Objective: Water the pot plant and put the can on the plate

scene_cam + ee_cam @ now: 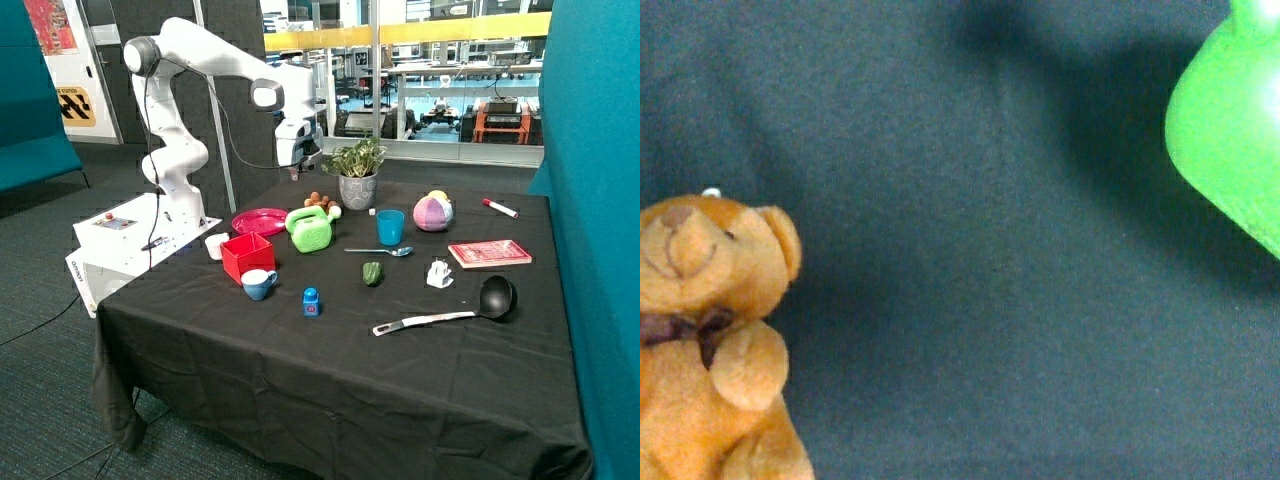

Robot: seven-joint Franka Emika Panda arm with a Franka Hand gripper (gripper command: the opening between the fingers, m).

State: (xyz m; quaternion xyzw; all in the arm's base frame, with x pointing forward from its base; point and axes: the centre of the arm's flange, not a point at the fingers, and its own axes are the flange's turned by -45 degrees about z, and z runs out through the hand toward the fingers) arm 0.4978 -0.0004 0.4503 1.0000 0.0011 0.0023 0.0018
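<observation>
So far nothing of the task is showing as done. The light-green watering can (311, 229) is sitting on the black tablecloth (330, 350), just beside the magenta plate (258, 220) at the plate's three o'clock, not on it. The pot plant (357, 172) is standing behind the can, at about one o'clock from it. The gripper (303, 170) is hanging in the air above the back of the table, over the small brown teddy bear (710, 340) and the can's rim (1230, 130); it is holding nothing, though I cannot tell how wide its fingers are standing. Grasping, pouring and placing are all seemingly waiting to be done.
</observation>
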